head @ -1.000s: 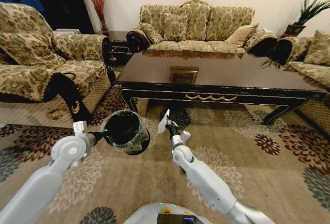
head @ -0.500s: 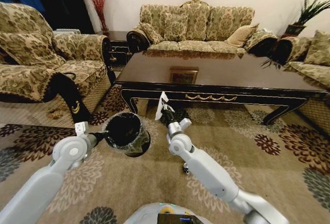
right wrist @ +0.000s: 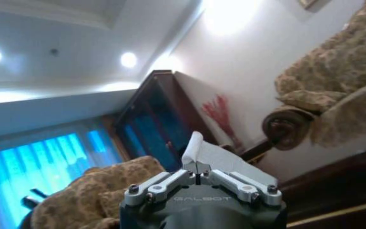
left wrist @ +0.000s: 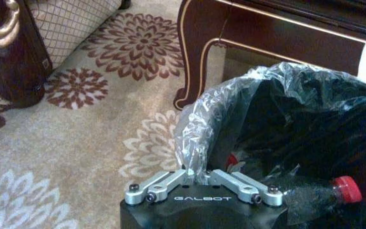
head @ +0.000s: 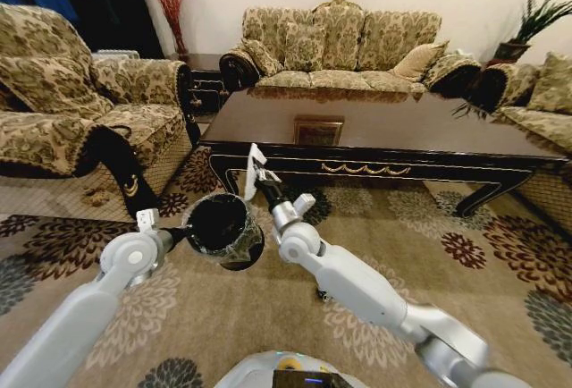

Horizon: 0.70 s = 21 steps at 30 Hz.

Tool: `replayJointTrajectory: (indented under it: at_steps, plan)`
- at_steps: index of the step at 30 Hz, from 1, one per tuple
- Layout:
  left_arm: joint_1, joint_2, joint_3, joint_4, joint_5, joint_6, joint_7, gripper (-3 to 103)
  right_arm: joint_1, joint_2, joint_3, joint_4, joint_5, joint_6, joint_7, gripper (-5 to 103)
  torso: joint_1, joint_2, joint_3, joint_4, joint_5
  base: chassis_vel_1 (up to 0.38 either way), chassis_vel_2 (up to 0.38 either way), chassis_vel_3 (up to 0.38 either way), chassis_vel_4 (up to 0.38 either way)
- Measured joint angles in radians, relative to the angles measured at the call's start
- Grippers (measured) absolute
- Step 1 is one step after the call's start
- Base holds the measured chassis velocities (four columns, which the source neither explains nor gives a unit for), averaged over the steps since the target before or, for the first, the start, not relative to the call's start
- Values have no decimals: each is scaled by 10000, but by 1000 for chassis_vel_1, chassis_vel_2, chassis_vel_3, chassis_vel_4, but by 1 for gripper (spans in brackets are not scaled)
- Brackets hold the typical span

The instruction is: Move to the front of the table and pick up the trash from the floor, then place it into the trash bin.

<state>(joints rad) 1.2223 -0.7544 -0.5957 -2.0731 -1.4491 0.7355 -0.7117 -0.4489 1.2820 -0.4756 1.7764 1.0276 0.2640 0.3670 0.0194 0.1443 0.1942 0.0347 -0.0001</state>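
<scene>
Presently: left gripper (left wrist: 197,183) clamped on the liner rim of the trash bin (head: 219,230), lifted above the floor (head: 500,299) before the table (head: 375,129); right gripper (head: 259,176) pinching white paper (head: 251,182) just above the bin's far rim.

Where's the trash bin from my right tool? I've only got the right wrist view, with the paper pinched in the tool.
Observer: In the head view, the right tool holds the paper up just beyond the far rim of the trash bin, towards the table.
Operator: Is anything steadying the bin?
Observer: Yes, the left tool is shut on its lined rim, on the robot's left side.
Operator: Anything in it already?
Observer: The left wrist view shows a clear bottle with a red cap inside.
</scene>
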Motion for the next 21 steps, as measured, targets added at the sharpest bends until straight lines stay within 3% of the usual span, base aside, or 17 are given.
replayJointTrajectory:
  at_steps: [21]
  plan:
    - [-490,-40,342,282,-5,0,7,1,98,17,-1095,325,-398,220,-696,0,0,0,-1,-1,1,0,0,0,0]
